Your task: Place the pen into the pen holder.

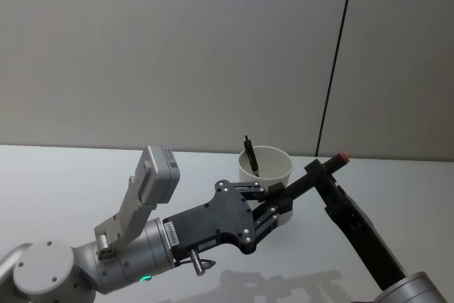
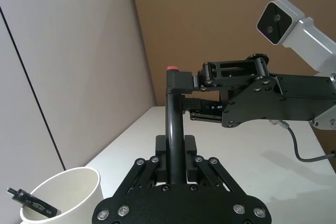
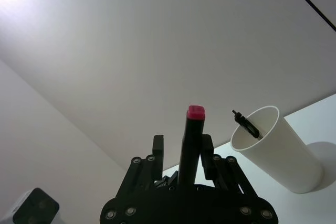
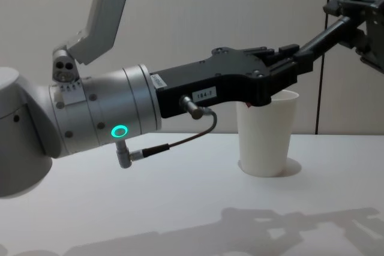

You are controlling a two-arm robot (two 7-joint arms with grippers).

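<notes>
Spanning both grippers: pen (image 1: 312, 177), beside pen holder (image 1: 268, 172).

We see lab-style test setup: bare white table (image 1: 71, 175), plain grey wall panels (image 1: 177, 47) with dark seam, brown partition (image 2: 220, 19), no furnishings.

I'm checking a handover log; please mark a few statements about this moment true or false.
1. The white paper cup stands upright on the white table. True.
2. The cup is empty. False: a black clip pen leans inside it.
3. The left gripper is shut on a black pen with a red tip. True.
4. That red-tipped pen is already in the cup. False: it is held in the air, near the rim.
5. The right gripper is parked far off. False: it is at the pen's red end.
</notes>
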